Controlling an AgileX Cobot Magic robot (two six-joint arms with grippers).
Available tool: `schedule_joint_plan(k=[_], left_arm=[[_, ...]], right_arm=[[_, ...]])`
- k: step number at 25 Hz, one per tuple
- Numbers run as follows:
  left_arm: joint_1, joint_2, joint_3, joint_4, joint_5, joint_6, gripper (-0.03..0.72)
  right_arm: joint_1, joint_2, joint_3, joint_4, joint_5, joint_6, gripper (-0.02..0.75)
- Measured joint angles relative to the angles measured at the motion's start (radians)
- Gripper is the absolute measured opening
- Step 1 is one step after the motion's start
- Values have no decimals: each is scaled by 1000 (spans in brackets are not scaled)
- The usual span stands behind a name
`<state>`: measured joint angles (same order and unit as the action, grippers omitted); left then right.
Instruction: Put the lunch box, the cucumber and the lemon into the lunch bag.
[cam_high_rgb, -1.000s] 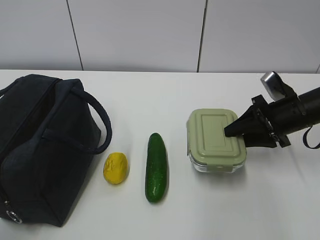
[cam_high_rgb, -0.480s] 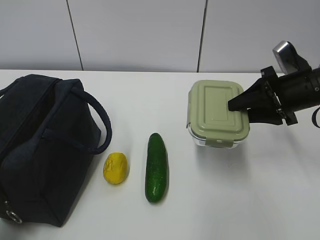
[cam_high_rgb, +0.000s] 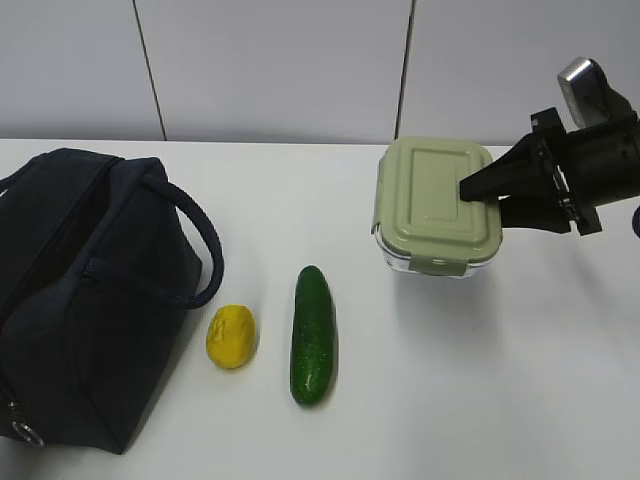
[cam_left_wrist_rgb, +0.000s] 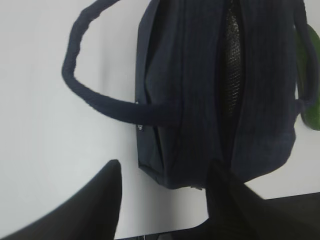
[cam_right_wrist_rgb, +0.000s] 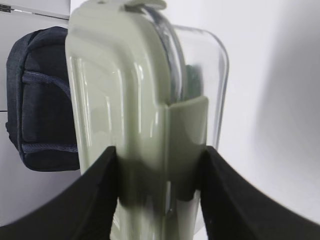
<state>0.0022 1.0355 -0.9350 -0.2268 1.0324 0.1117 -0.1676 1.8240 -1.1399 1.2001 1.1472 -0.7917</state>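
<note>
The lunch bag (cam_high_rgb: 85, 290) sits at the table's left edge, its lower corner cut off by the frame. In the left wrist view the left gripper (cam_left_wrist_rgb: 162, 200) hangs just off the bag's end, jaws apart with nothing between them; this gripper is out of sight in the exterior view. The lemon (cam_high_rgb: 231, 336) and then the cucumber (cam_high_rgb: 313, 334) lie to the right of the bag. Toward the right edge, the right gripper (cam_high_rgb: 482, 190) is clamped across the lunch box (cam_high_rgb: 436, 205), lid and base, holding it clear of the table (cam_high_rgb: 420, 400); what the box contains is hard to make out.
</note>
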Motion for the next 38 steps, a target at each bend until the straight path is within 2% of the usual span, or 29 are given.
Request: schedule_joint_plan(k=[9,18,21,25,27,29,33,38], left_arm=[[0,284,-166,-84,53,106,382],[0,447,-216,-95,51,143,370],[0,480,-224,-102,51,154,309],[0,516,-224,-133,51,187,168],[0,521,-224,-169,51,215,76],[0,521,-224,-231,54,249,16],[1,521,-224,-346,76,296,-7],[1,521,-224,-397,83,307,-8]], right_arm=[[12,-49,0,45,1,10,357],[164,-49,-2,98,3,10,356],[213,-49,-32,114,3,10,356],[281,-49,-94,145,5,10,356],[311,-49,-130,160,7,10,356],[338,-49,-165,171,14,10,357],[363,-49,-214,202,26,10,356],[363,-49,-231,242,28,10,356]])
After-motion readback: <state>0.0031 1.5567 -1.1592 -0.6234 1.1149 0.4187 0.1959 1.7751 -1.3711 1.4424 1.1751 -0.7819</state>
